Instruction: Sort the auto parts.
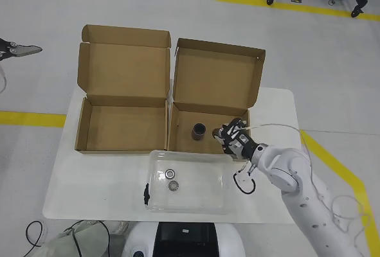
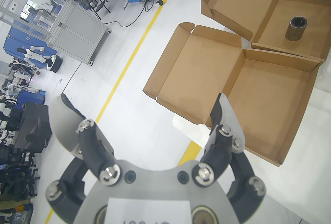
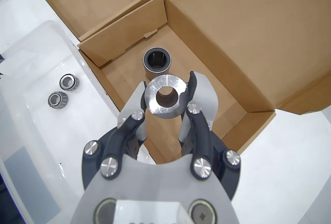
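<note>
My right gripper (image 3: 165,90) is shut on a silver metal sleeve (image 3: 165,97), held above the floor of the right cardboard box (image 1: 238,83); from above that gripper (image 1: 231,136) hangs over the box's right part. A dark cylindrical bushing (image 1: 199,132) stands upright in the same box (image 3: 232,36), just beyond the held sleeve, and shows as a bushing (image 2: 296,28) from the left wrist too. Two small roller bearings (image 1: 171,179) lie in the clear plastic tray (image 1: 222,196). My left gripper (image 2: 144,108) is open and hovers off the table's left side, above the floor.
The left cardboard box (image 1: 87,125) stands open with nothing in it, lid flap up. The white table (image 1: 273,109) carries both boxes and the tray. A yellow floor line (image 1: 22,118) runs left of the table.
</note>
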